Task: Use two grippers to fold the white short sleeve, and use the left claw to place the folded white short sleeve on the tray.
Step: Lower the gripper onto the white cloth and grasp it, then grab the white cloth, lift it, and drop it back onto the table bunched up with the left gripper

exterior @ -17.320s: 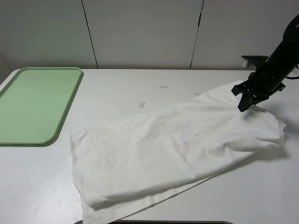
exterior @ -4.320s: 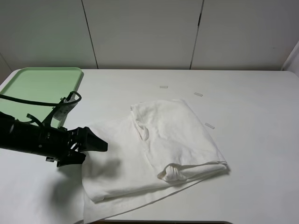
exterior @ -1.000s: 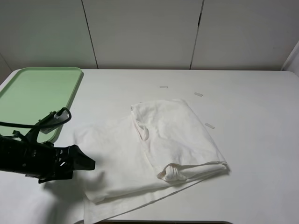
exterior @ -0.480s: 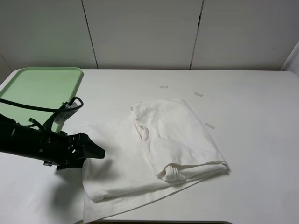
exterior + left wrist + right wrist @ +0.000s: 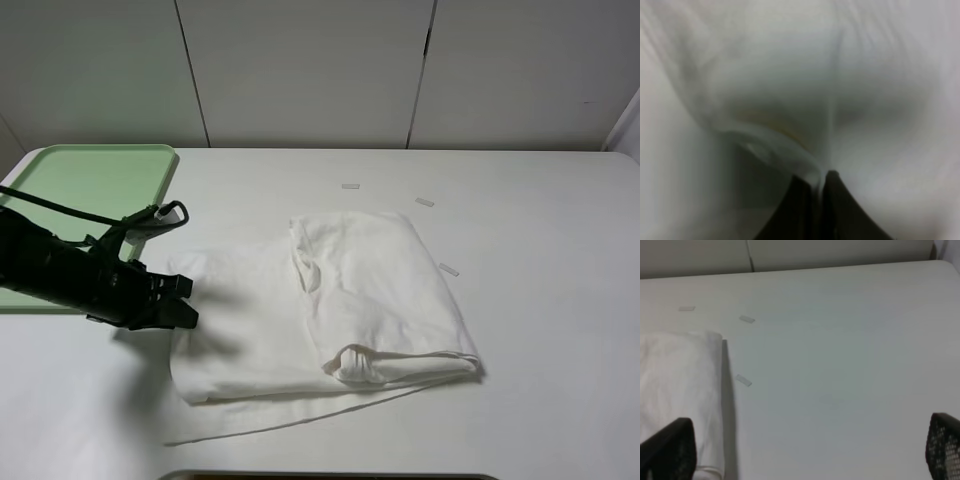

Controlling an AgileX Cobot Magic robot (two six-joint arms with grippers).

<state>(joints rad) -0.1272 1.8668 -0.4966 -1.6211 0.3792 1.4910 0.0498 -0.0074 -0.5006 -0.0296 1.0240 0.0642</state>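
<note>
White short sleeve point(image 5: 865, 100) blurred in left wrist view; tray point(image 5: 100, 170) cropped

We are finding the widest free room on the right half of the table point(image 5: 560, 330), where nothing is standing between the shirt point(image 5: 370, 280) and the right edge. The shirt is lying across the middle as a low, soft heap, blocking any flat sweep there. Three tape strips point(image 5: 425, 202) are lying flat near it and hindering nothing. On the left, the black arm point(image 5: 60, 272) is reaching over the tray point(image 5: 90, 180) at its near corner. Its left gripper point(image 5: 186, 302) is pinching the shirt's left edge, filling the gap between tray and shirt. The right gripper point(image 5: 807, 437), fingers wide apart, is hanging over bare table.
</note>
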